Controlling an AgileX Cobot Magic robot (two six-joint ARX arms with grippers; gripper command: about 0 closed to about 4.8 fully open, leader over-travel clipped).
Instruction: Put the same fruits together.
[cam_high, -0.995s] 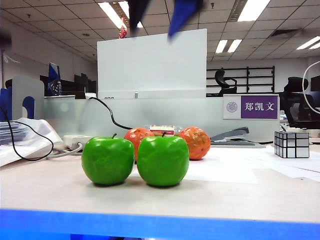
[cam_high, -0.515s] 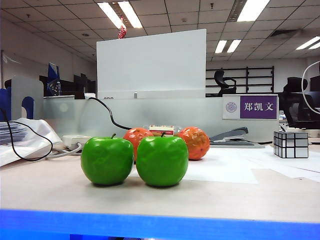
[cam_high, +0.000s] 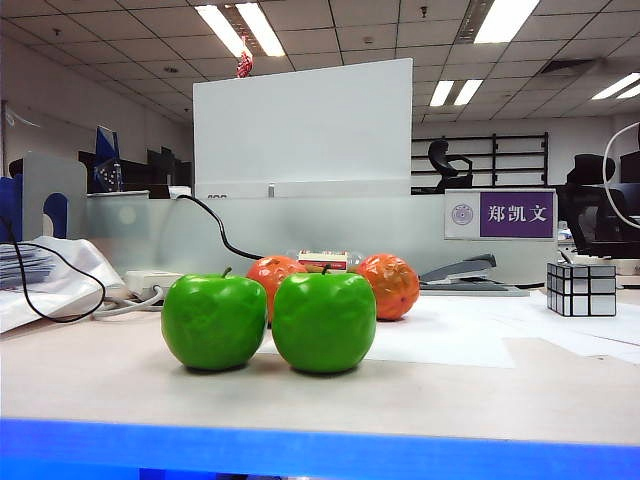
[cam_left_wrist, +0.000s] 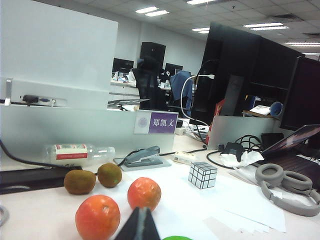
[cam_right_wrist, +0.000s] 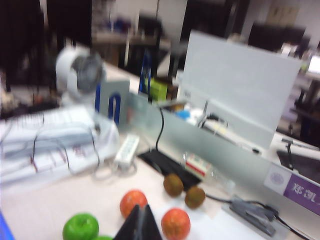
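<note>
The two green apples (cam_high: 268, 320) sat touching at the table's (cam_high: 450, 390) front, the two orange-red fruits (cam_high: 335, 285) just behind them (partly hidden in the exterior view); two brown kiwis (cam_left_wrist: 94, 178) lay side by side beyond those, near a plastic bottle (cam_left_wrist: 75, 152); a stapler (cam_left_wrist: 142, 156) and mirror cube (cam_left_wrist: 202, 174) stood apart; the left gripper (cam_left_wrist: 140, 225) and right gripper (cam_right_wrist: 139, 223) were raised out of the exterior view, pointing about level, jaws closed, holding nothing.
</note>
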